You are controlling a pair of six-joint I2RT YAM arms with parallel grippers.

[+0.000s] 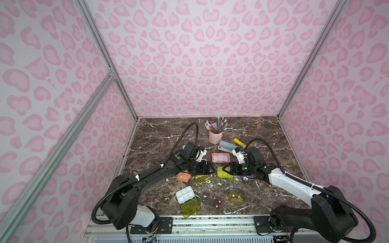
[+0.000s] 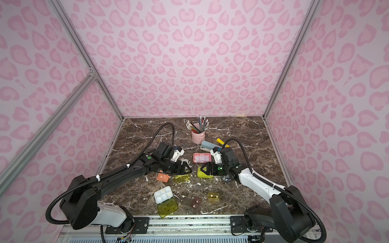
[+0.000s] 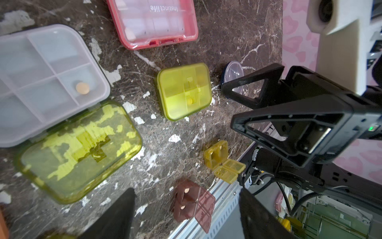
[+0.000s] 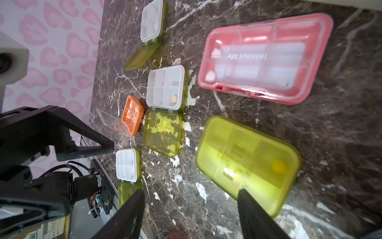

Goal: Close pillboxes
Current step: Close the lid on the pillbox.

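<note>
While the white plastic tray with its translucent yellow-green hinged lid (image 3: pixel 41 82) lies splayed open, lid at 7 o'clock of the left gripper (image 1: pixel 207 168), that gripper hovers above it, fingers wide apart and empty. Judged: placed to fold the lid over. At its 3 o'clock the closed yellow-green rectangular pillbox (image 1: pixel 221 173) lies beneath the right gripper (image 1: pixel 229 169), also spread, gripping nothing; lid down, no hold needed. At the table's 6 o'clock the brown square pillbox (image 1: pixel 217 203) stands open.

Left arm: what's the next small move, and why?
Probably lower the open left pincer onto the free edge of the yellow-green lid and start folding it over its white tray. That lid lies flat open on the table close to the pincer, and the tray's compartments are uncovered.
</note>
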